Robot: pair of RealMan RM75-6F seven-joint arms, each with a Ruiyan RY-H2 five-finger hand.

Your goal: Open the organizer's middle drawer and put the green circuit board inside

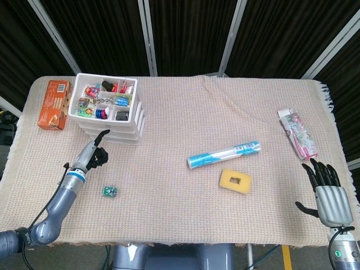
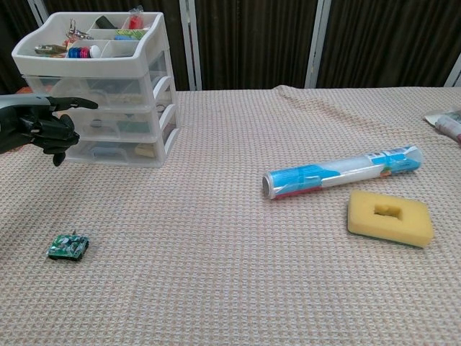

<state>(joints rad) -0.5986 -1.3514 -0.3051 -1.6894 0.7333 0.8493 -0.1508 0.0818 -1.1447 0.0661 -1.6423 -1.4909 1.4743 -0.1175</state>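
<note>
While green circuit board (image 1: pixel 109 192) is lying on cloth, left hand (image 1: pixel 94 153), curled and grasping nothing, is hovering near organizer (image 1: pixel 108 109); right hand (image 1: pixel 326 190) is hovering spread, released.

1. Head cam is sitting high, looking steeply down at the whole table (image 1: pixel 185 185) w/ dark curtains at the far edge; both hands are showing, left by the organizer, right at lower right.
2. Chest cam is sitting low, looking across the cloth toward the curtains, much closer in.
3. Both are catching the organizer (image 1: pixel 107 107) (image 2: pixel 97 86), green circuit board (image 1: pixel 109 192) (image 2: pixel 68 246), blue tube (image 1: pixel 224 154) (image 2: pixel 342 171) & yellow sponge (image 1: pixel 236 181) (image 2: pixel 390 217).
</note>
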